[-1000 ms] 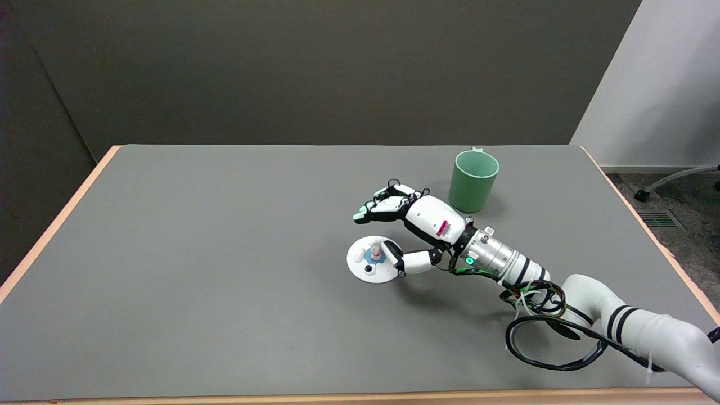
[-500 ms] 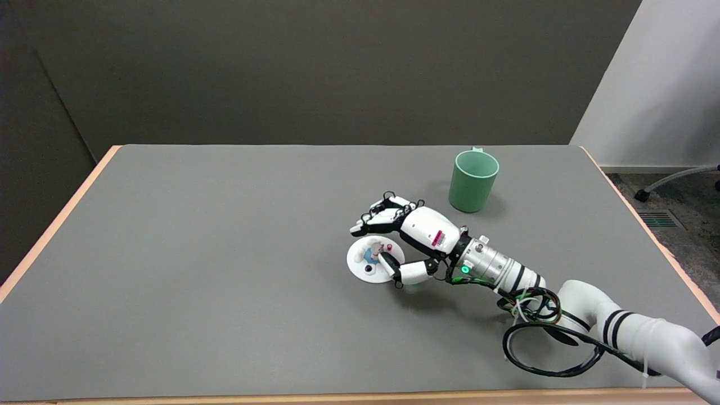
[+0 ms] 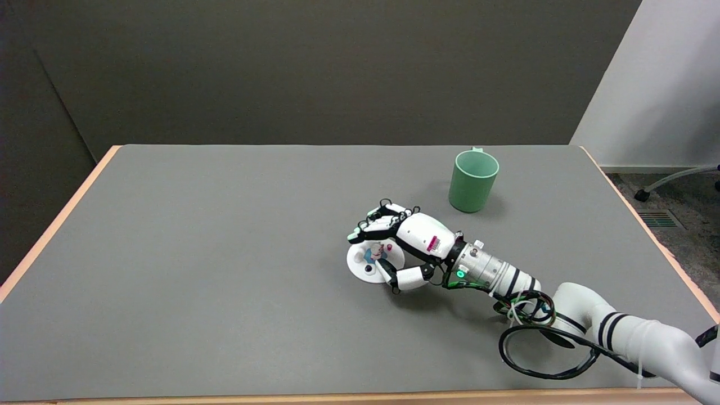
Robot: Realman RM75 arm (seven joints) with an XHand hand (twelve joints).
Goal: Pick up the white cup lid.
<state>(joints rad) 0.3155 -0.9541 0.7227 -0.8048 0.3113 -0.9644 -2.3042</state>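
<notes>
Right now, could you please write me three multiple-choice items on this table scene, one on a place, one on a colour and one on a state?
1. Where does the cup stand relative to the lid?
A. farther back and to the picture's right
B. on top of it
C. nearer and to the picture's left

2. What colour is the cup?
A. red
B. green
C. black

3. How does the lid lie?
A. flat on the table
B. on the cup's rim
C. lifted high in the air

Answers: 1 A, the cup stands apart near the far right edge. 2 B, its wall and inside are pale green. 3 A, the lid rests on the grey top, with the right hand spread over it, fingers on either side.
</notes>
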